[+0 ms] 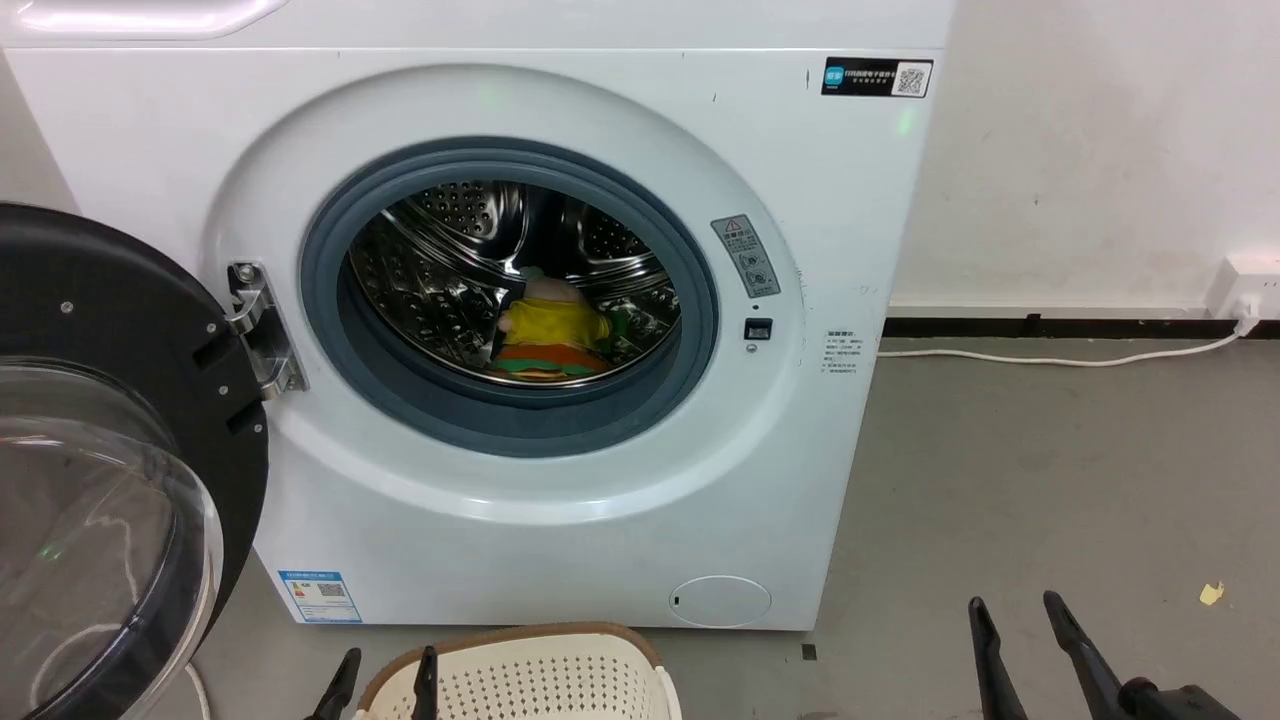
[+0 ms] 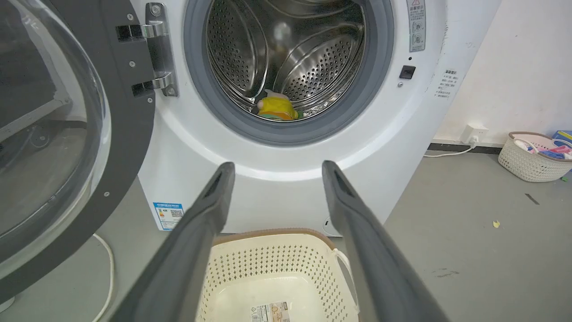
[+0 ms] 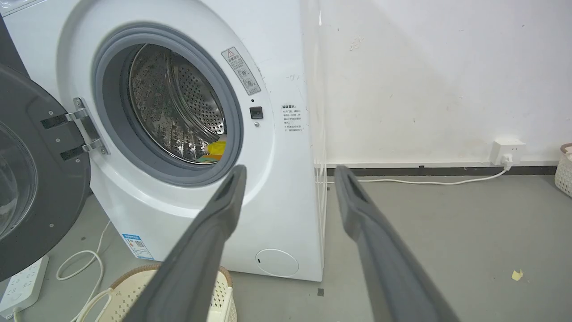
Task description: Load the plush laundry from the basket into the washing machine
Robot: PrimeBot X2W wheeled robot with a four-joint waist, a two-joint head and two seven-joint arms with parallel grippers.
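Plush doll (image 1: 550, 322) approx. upright, head up

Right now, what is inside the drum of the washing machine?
A doll with yellow body and pale pink head lies low in the drum, touching an orange-and-green burger plush. The gasket hides the burger's lower part and the front drum floor.

Bare laundry corner: washing machine (image 1: 480, 330).
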